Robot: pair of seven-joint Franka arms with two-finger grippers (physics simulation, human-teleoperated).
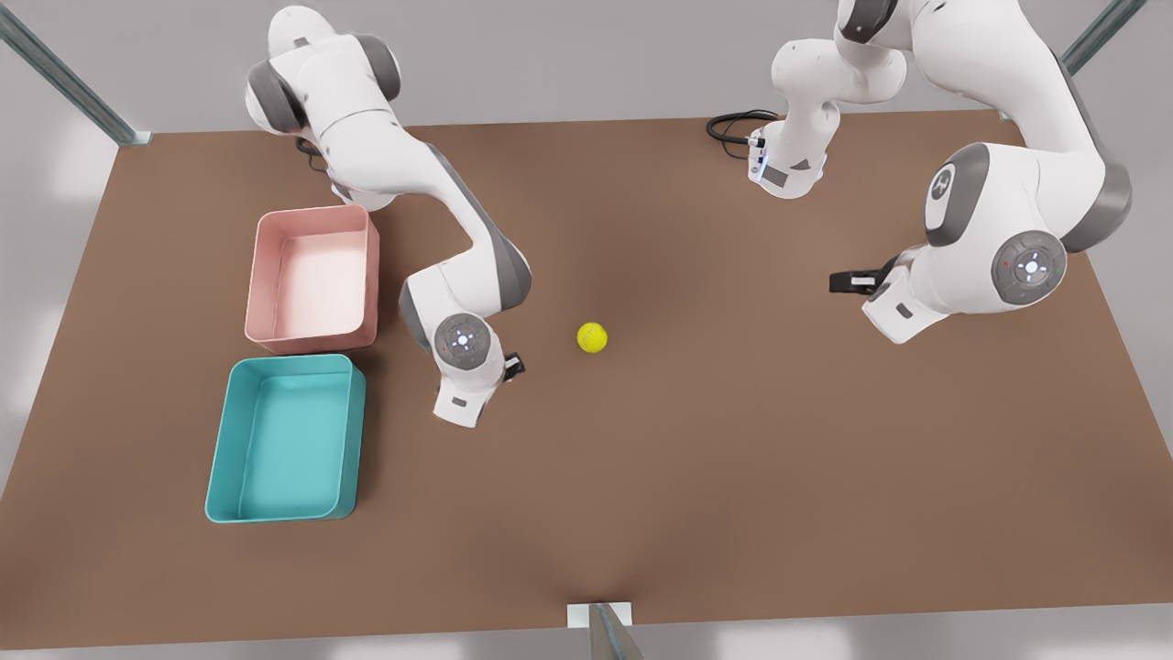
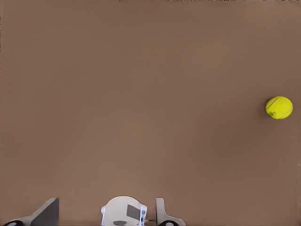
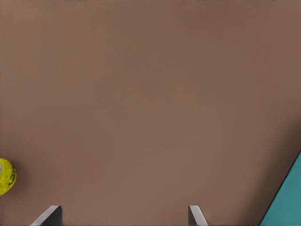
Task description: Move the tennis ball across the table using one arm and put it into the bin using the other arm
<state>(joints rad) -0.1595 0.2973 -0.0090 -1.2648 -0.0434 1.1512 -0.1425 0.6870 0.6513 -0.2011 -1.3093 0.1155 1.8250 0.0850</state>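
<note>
Taking the front view as a clock face, the bin [image 1: 275,500] sits nearest the table's [image 1: 733,477] front edge, on the front view's left, with nothing in it.

Just beyond it, toward 2 o'clock, the right gripper [image 3: 122,217] hangs over bare tabletop. Its fingers [image 3: 49,215] are spread wide and hold nothing. Its wrist view has a corner of the teal bin on one side and the tennis ball [image 1: 592,337] on the other, so this hand sits between the two.

The ball rests on the table near mid-table, apart from both hands. From the right gripper it lies at about 2 o'clock and near. From the ball, the bin lies between 8 and 9 o'clock.

Farther out, on the front view's right, the left gripper [image 2: 104,215] is also spread and empty. The ball lies at roughly 9 o'clock from it and well apart, near the edge of its wrist view.

The pink tray [image 1: 312,280] stands just behind the bin, at about 12 o'clock from it.

The right arm is clearly the nearer one, to both the ball and the bin, so the pick-up and drop look like its job. A round ball has no long axis, so finger orientation matters little. Centring over it matters more, since an off-centre close could send it rolling.
</note>
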